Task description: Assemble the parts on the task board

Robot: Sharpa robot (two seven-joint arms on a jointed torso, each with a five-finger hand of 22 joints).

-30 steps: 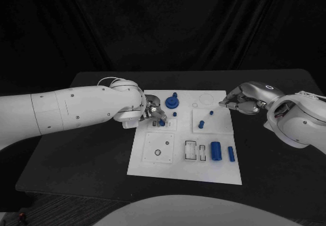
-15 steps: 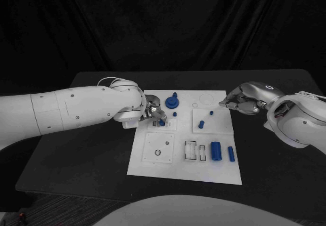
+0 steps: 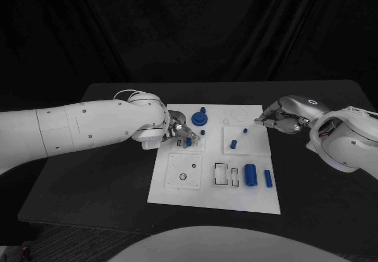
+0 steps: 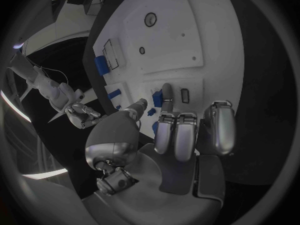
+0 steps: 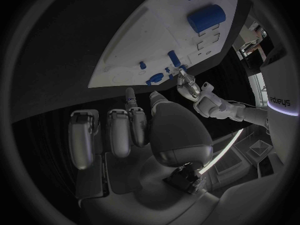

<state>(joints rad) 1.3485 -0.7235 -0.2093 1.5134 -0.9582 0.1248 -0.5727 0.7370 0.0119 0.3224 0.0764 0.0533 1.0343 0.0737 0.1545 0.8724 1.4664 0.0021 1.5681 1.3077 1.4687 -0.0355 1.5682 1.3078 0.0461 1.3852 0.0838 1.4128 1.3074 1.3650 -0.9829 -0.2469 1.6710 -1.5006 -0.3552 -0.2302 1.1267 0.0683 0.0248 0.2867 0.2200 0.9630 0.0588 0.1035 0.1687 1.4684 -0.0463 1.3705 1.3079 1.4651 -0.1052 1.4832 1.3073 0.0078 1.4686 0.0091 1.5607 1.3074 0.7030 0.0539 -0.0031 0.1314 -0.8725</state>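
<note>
**On the black table: both hands working the far half of the task board**

On the black table [image 3: 94, 180], which is sitting in front of a dark curtained backdrop, the white task board [image 3: 212, 199] is lying in the middle, its long sides running from the near edge toward the far edge.

The left hand [image 3: 176, 131] is reaching over the board's left edge, in the far half, its fingertips [image 4: 166, 92] close to a small blue peg [image 3: 188, 142] that is standing at a small inset plate. A blue knob-shaped part [image 3: 200, 117] is standing just beyond it, toward the board's far edge.

The right hand [image 3: 277, 120] is hovering at the board's right edge near the far corner, fingers curled in; whether they are holding anything I cannot tell. Two small blue pegs [image 3: 234, 144] are standing on the square plate beside it.

Near the board's near-right corner, a thick blue cylinder [image 3: 249, 174] and a slimmer blue pin [image 3: 267, 178] are lying side by side.

In the right wrist view, "sharpa" is reading along a white panel [image 5: 279, 102].
</note>
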